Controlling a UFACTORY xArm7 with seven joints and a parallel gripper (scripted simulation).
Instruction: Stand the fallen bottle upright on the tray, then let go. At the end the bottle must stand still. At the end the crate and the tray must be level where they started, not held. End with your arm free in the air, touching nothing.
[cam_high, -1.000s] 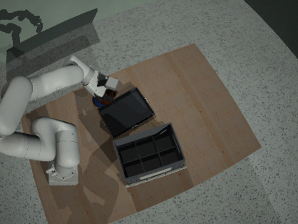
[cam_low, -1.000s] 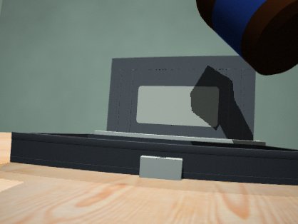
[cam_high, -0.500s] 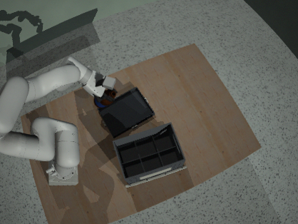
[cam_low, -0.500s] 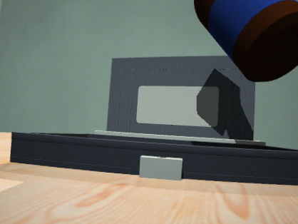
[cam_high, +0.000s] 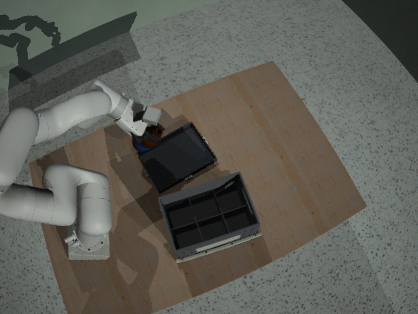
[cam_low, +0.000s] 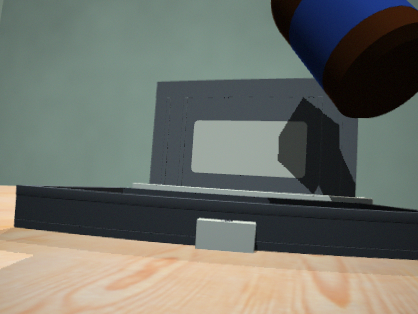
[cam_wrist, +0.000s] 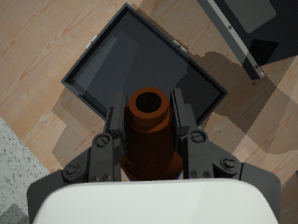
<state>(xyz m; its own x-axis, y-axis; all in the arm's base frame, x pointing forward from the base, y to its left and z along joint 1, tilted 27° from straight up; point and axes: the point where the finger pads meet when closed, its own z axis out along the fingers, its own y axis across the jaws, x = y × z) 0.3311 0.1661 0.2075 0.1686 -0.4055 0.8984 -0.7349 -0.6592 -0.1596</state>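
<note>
Between our closed fingers (cam_high: 154, 136) we grip the lifted, tilted bottle (cam_high: 142, 145) (cam_low: 330, 37) (cam_wrist: 152, 145); righting, placing on the tray (cam_high: 177, 157) (cam_low: 125, 212) (cam_wrist: 135, 60) beyond them, and release remain.

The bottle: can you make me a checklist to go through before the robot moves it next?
1. Claw gripping the bottle: ok, it is shut on it.
2. Bottle lifted: ok, its bottom is up in the air.
3. Bottle upright: not ok, it leans.
4. Bottle over the middle of the tray: not ok, it is near one edge.
5. Tray flat on the table: ok, it looks level.
6. Bottle closed with a cap: not ok, the mouth is open.
</note>
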